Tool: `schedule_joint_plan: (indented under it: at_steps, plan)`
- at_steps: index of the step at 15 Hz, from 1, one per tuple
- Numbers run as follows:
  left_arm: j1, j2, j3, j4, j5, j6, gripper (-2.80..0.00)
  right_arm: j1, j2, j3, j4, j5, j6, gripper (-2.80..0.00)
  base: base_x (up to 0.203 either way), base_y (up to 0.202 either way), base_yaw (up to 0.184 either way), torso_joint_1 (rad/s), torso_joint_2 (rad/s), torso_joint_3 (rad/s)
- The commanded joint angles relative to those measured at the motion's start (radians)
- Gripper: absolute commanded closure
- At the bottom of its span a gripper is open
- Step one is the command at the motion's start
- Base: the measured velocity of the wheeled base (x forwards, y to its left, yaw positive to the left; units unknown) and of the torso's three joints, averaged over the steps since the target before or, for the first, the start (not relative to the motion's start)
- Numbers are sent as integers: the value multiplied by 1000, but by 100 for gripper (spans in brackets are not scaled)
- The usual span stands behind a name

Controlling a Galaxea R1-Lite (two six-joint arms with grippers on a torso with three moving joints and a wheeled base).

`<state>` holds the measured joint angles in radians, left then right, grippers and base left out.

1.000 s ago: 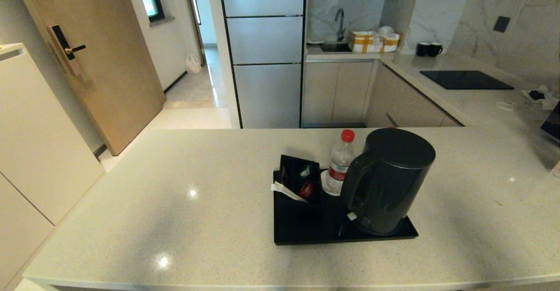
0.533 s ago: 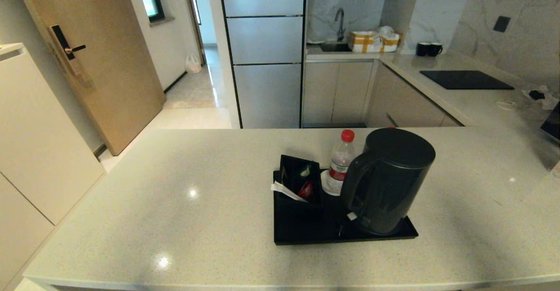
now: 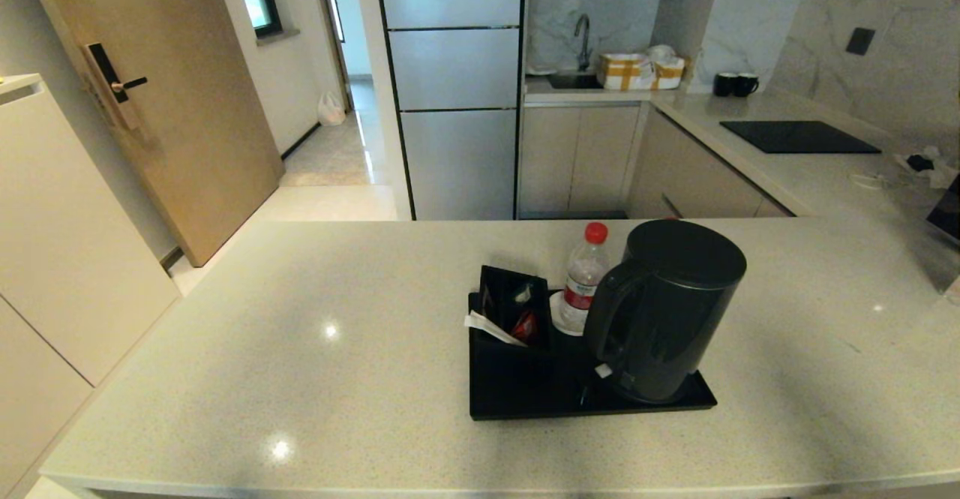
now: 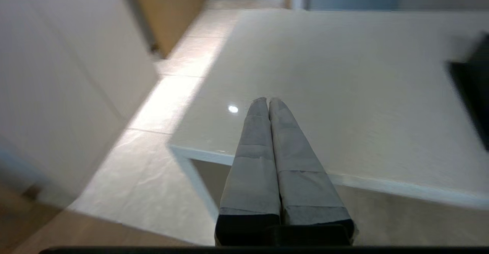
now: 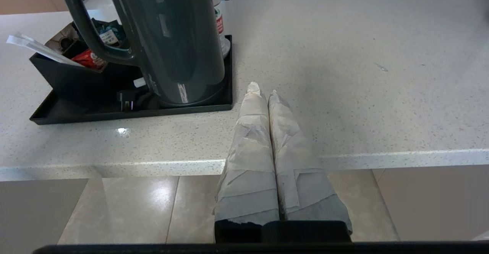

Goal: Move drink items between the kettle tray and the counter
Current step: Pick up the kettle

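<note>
The dark grey kettle (image 3: 664, 308) stands upright on the right part of the black kettle tray (image 3: 517, 401), handle toward the left. Behind it one clear water bottle (image 3: 583, 278) with a red cap stands on a white coaster; the second bottle is hidden. The beige speckled counter (image 3: 300, 349) carries the tray. Neither arm shows in the head view. My right gripper (image 5: 263, 89) is shut and empty, over the counter's near edge beside the tray's right end (image 5: 227, 105) and the kettle (image 5: 172, 40). My left gripper (image 4: 267, 101) is shut and empty near the counter's left corner (image 4: 179, 151).
A black box of sachets (image 3: 514, 315) sits on the tray's left part. Farther back, the side counter holds a black hob (image 3: 799, 137), two black mugs (image 3: 735, 84) and some cables (image 3: 919, 165). A tall fridge (image 3: 450, 86) stands beyond the counter.
</note>
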<state>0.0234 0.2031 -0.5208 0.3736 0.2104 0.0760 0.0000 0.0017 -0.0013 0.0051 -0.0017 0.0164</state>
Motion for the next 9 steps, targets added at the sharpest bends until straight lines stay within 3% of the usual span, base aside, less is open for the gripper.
schedule_joint_plan:
  at_steps: [1,5,9]
  plan:
    - [-5,-24,51,-2,-39,2,0,0,1,0,-1,0,0,0,0,0,0,0,0,0]
    - [-17,-185,186,-49,-207,59,0,0,1,0,0,0,2,0,0,0,0,0,0,0]
    - [-18,-203,425,-214,-254,66,0,0,1,0,1,0,2,0,0,0,0,0,0,0]
